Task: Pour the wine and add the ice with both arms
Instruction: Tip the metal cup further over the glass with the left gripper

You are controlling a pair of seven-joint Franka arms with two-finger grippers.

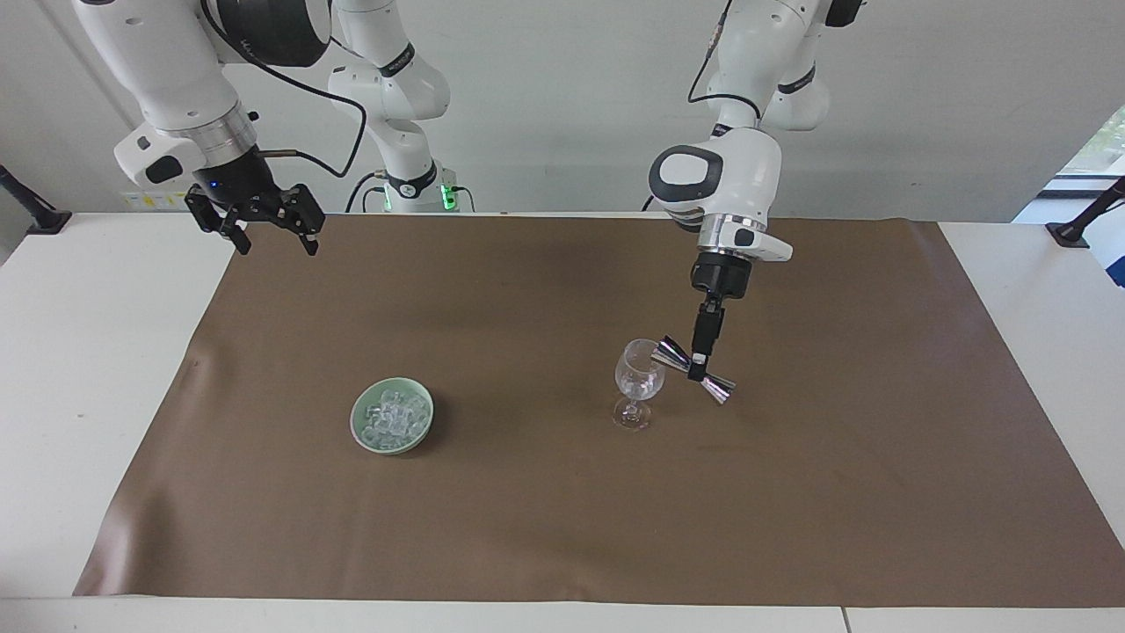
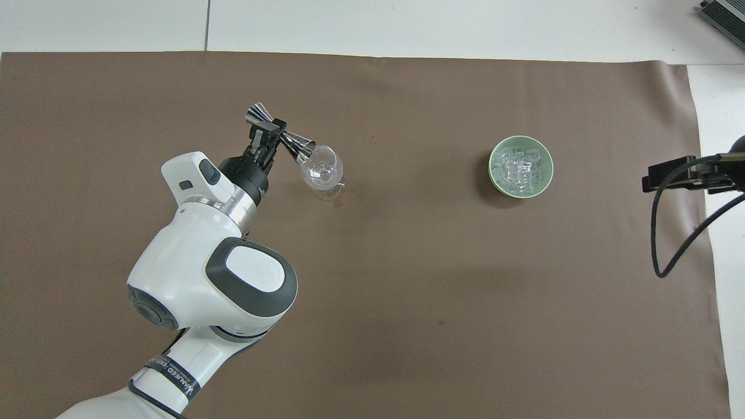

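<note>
Tipping the shiny steel double-cone jigger (image 1: pixel 693 370) so its mouth meets the clear stemmed glass's (image 1: pixel 639 376) rim, your left hand (image 1: pixel 700 361) is clamped at its waist, while the right hand (image 1: pixel 271 230) waits spread open, empty, and the clear ice cubes (image 1: pixel 392 418) sit in the pale green bowl (image 1: pixel 356 418) on the desk (image 1: pixel 545 492).

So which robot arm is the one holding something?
The left arm: its left gripper is shut on the shiny metal jigger, tipped at the rim of the wine glass. The right gripper waits open with nothing in it.
</note>
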